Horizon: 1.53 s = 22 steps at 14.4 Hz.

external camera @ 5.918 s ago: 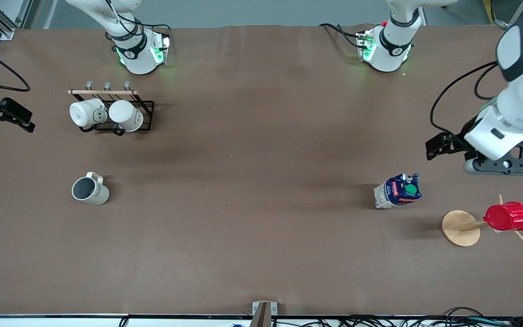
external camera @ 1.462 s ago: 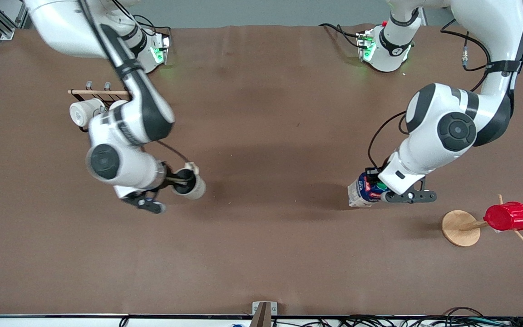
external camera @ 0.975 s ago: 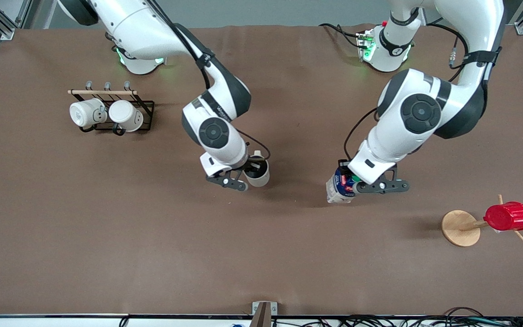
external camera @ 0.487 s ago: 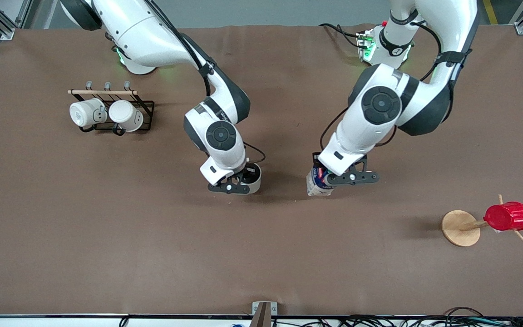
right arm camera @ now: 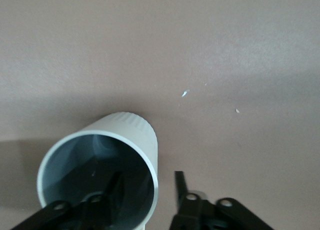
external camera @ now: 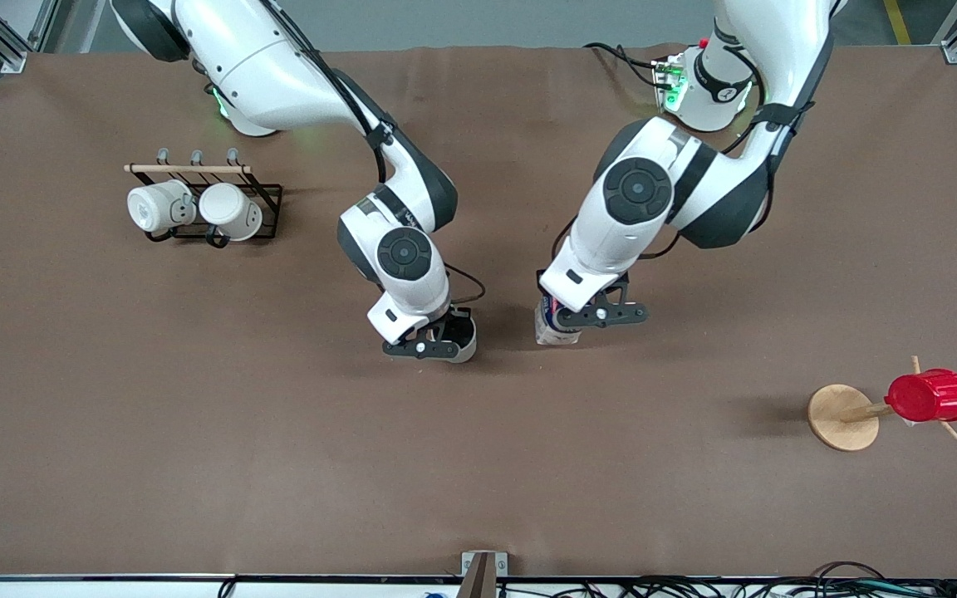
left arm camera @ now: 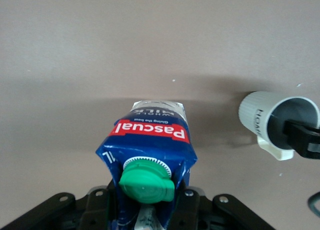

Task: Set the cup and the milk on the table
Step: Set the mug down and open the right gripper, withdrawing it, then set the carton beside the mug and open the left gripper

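Front view: right pincer [external camera: 445, 339] opens around the cup [external camera: 467, 347] rim, left pincer [external camera: 571, 319] pinches the milk [external camera: 552, 329], side by side mid-surface [external camera: 478, 465].

Since the first picture, the small cream-white mug with dark lettering [external camera: 463, 339] has left its spot near the right arm's end of the brown cloth table [external camera: 196, 465] and now sits mid-table, released at its rim by the right gripper [external camera: 437, 342]. The blue-topped, red-labelled milk carton [external camera: 552, 325] has come from the left arm's end, clamped in the left gripper [external camera: 591, 314], to just beside the mug.
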Motion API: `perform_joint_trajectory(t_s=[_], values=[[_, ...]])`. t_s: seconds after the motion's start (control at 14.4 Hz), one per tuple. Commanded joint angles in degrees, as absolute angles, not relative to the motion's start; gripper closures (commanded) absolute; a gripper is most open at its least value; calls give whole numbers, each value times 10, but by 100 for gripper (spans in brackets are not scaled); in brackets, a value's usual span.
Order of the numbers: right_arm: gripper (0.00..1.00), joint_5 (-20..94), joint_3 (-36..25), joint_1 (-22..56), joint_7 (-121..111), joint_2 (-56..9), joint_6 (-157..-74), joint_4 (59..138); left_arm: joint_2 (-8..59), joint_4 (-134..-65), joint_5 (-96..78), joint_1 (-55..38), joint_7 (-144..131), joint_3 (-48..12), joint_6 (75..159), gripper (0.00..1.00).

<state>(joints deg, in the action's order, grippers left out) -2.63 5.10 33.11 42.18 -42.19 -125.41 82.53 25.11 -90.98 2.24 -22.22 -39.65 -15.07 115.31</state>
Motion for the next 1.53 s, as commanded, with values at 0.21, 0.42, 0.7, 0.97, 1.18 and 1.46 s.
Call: perform_joint_trajectory(t_s=[0.21,0.42,0.7,0.97,1.18,1.46], values=[[0,-37,46,261,414,-267,-1176,825,279,-844,31,-257,-412,-146,1139,90],[0,-37,47,194,366,-207,-1120,825,310,-816,46,-287,-427,-134,1139,91],[0,-37,47,107,270,-135,-1044,831,335,-796,81,-310,-481,-135,1139,91],[0,-36,47,9,173,-82,-986,840,351,-793,81,-315,-489,-134,1143,91],[0,-31,48,-37,112,-38,-987,887,366,-789,81,-314,-491,-134,1152,82],[0,-26,47,-72,51,15,-991,965,376,-789,82,-311,-495,-134,1165,11]])
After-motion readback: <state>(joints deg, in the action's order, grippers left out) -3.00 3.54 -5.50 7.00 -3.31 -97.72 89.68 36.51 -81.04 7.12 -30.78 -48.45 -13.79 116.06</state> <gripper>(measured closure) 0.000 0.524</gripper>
